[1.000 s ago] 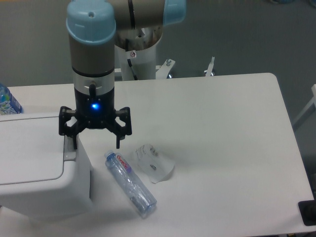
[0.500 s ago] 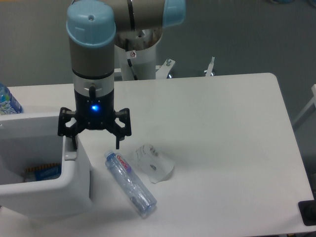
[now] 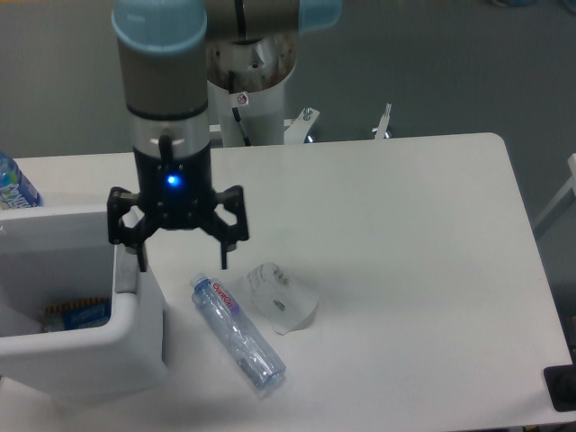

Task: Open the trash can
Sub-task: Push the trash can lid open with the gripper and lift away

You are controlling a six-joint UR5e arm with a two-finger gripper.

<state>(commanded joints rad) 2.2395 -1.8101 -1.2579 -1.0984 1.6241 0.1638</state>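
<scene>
Trash can (image 3: 99,346): boxy smooth white plastic, rounded corners, lid open; pincer (image 3: 183,256) spread wide, empty.

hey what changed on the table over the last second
The trash can went from lid shut to open, so its inside now shows. The gripper, open over the can's right rim, shifted slightly. The bottle and the crumpled clear plastic beside it stayed put.

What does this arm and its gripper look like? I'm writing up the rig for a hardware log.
The UR5e arm has silver-grey cylindrical links with light blue plastic joint caps. Its wrist carries a black band with a white marking. The black two-finger gripper has angular linkage jaws and a glowing blue indicator light on its body.
</scene>
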